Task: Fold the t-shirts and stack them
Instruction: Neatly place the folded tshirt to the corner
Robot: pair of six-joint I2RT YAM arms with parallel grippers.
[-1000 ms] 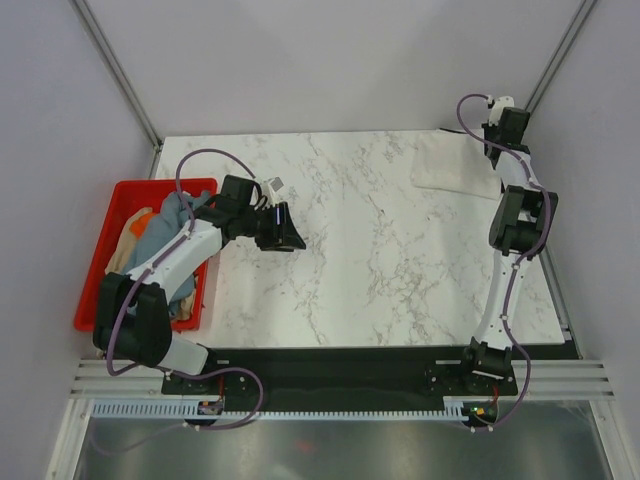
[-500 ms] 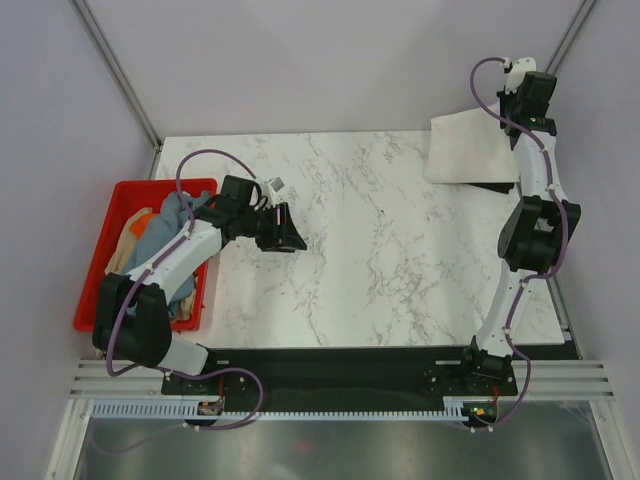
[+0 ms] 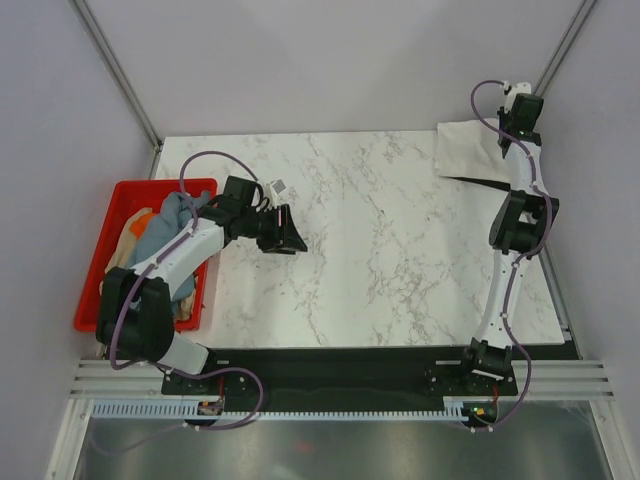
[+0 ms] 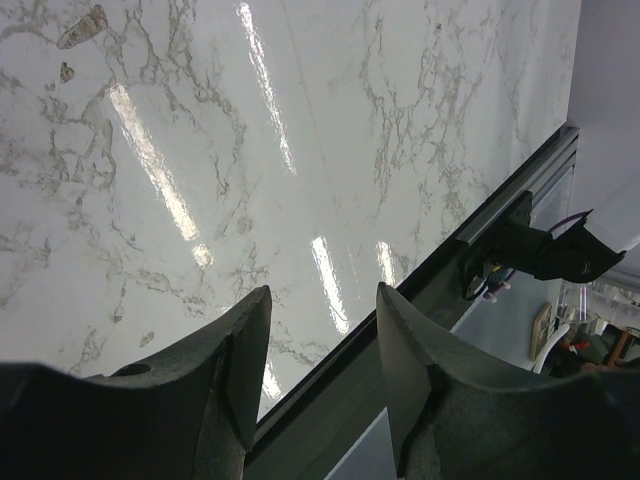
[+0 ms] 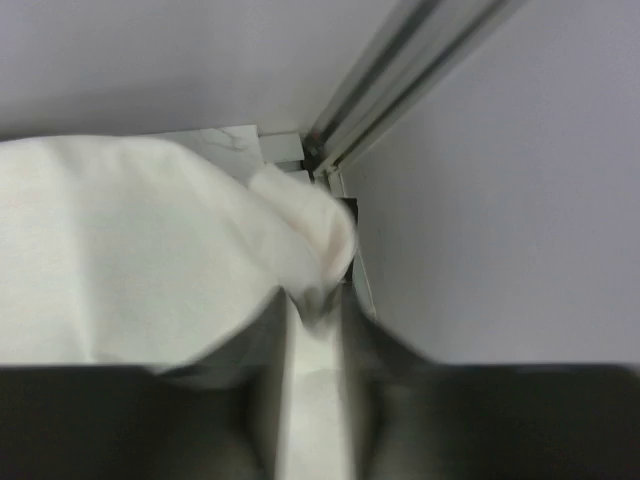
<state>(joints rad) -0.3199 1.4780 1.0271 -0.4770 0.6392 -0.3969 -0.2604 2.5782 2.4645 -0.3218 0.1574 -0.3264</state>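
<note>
A folded cream-white t-shirt (image 3: pixel 465 150) hangs just above the table's far right corner, with a black cloth showing under its near edge. My right gripper (image 3: pixel 504 138) is at its right edge, jaws close together with the cloth (image 5: pixel 130 250) pinched between them (image 5: pixel 315 300); that view is blurred. More t-shirts, a grey-blue one (image 3: pixel 178 215) and a tan one (image 3: pixel 128 245), lie heaped in the red crate. My left gripper (image 3: pixel 292 240) hovers over the marble table left of centre, open (image 4: pixel 320 300), with nothing between its fingers.
The red plastic crate (image 3: pixel 120 192) sits off the table's left edge. A metal corner post (image 5: pixel 400 70) and grey walls stand close behind the right gripper. The table's near edge and a black rail (image 4: pixel 500 215) show in the left wrist view.
The right arm has lifted the cream-white t-shirt off the table and carried it toward the far right corner. The left arm has stayed still.
</note>
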